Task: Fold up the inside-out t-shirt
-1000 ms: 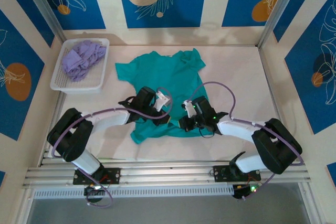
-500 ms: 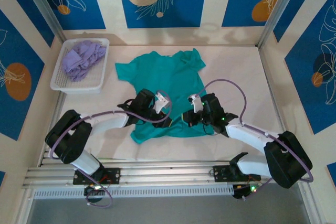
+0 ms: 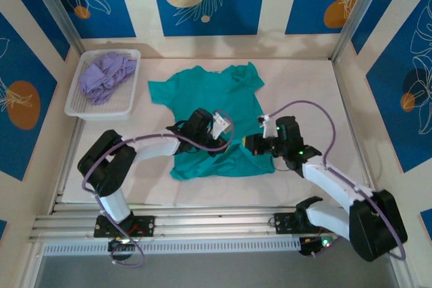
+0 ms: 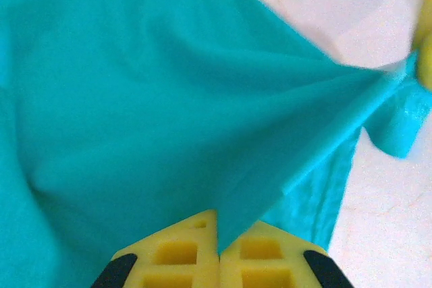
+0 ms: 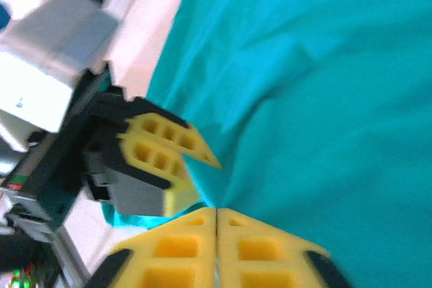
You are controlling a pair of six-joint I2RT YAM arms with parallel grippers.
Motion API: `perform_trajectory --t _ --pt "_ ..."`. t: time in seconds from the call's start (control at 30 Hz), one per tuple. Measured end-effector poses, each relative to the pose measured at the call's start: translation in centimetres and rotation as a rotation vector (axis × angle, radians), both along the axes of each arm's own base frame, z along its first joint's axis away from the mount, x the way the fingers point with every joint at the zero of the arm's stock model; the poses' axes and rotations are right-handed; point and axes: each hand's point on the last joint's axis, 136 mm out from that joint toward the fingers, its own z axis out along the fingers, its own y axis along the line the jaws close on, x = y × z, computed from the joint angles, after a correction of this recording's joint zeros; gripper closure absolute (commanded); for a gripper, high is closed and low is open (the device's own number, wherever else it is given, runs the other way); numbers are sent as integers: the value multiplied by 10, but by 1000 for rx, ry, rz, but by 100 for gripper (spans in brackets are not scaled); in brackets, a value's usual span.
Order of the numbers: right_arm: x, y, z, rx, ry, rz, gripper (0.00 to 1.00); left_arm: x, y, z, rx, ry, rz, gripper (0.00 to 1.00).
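Observation:
The inside-out t-shirt (image 3: pixel 209 96) is teal and lies flat mid-table, collar toward the far side. My left gripper (image 3: pixel 219 143) and right gripper (image 3: pixel 248 145) meet over its lower part, nearly tip to tip. In the left wrist view the left gripper (image 4: pixel 218 224) is shut on a pinched ridge of the shirt (image 4: pixel 135 99), which stretches taut toward a yellow fingertip (image 4: pixel 425 45) of the right gripper. In the right wrist view the right gripper (image 5: pixel 216 210) is shut with teal cloth (image 5: pixel 324 85) drawn into its tip. The left gripper's fingers (image 5: pixel 162 146) are just ahead of it.
A white basket (image 3: pixel 101 111) with a lavender garment (image 3: pixel 104 75) stands at the far left. Bare pale tabletop (image 3: pixel 304 92) lies right of the shirt. Metal frame posts (image 3: pixel 351 32) and patterned walls close in the sides.
Both grippers have slid rightward and slightly farther away over the shirt's lower part. The right arm has stretched out, and a ridge of cloth is drawn up between the two grippers.

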Motion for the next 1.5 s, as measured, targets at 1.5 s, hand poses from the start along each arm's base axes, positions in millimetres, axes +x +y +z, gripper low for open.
perform_trajectory --t 1.5 --pt "120 83 -77 -792 -563 -106 46 -32 -2 236 -336 72 -75 100"
